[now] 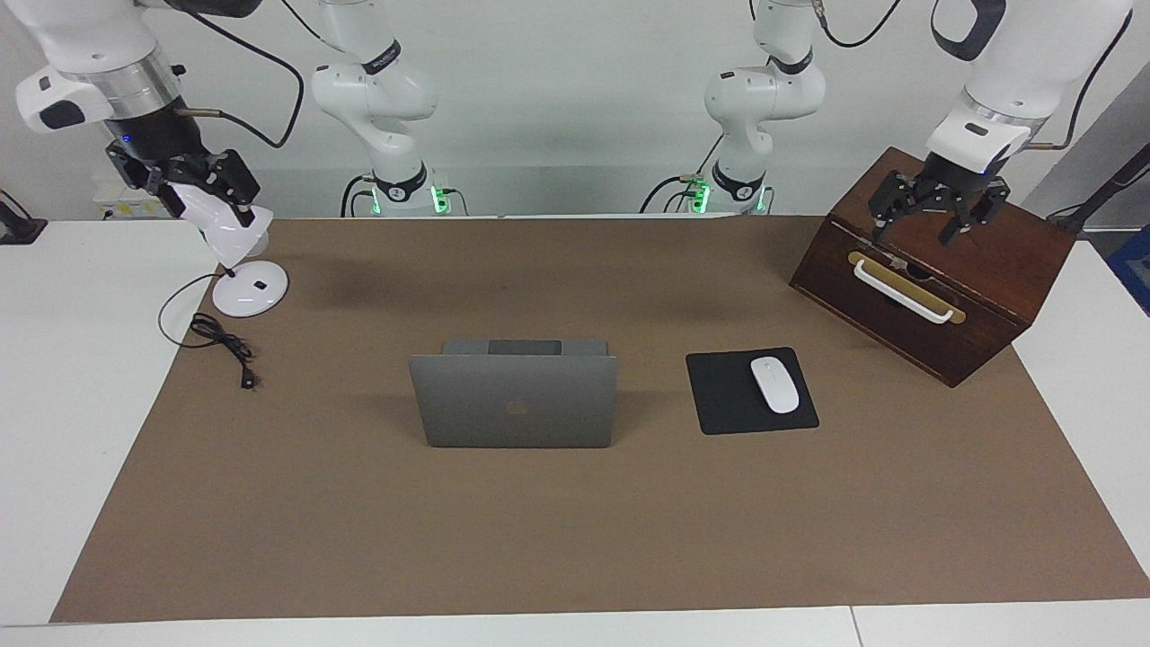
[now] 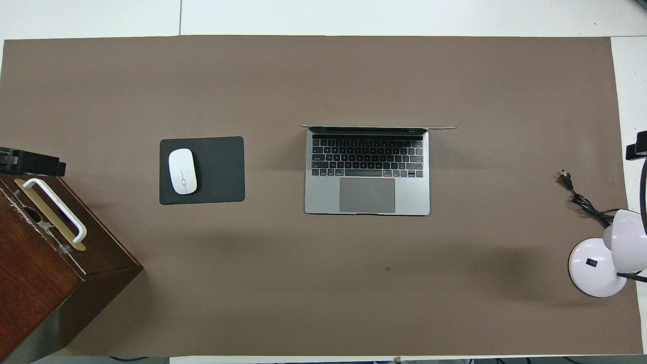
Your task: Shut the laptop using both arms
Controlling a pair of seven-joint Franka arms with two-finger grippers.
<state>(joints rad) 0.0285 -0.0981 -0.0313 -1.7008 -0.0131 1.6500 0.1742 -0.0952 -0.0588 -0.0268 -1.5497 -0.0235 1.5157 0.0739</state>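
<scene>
Laptop (image 1: 514, 395) open, lid upright, centre of brown mat (image 1: 575, 539) on white tabletop (image 1: 54, 404). My left fingers (image 1: 934, 220) spread over wooden box (image 1: 1006, 270); right fingers (image 1: 193, 180) over lamp (image 1: 243, 270), state unclear. Pale wall (image 1: 575, 90).

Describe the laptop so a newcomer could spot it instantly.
On the brown mat, midway between the wooden box and the white lamp, stands the laptop. It is open, silver-grey, with an apple logo, larger than the black mouse pad beside it.
</scene>
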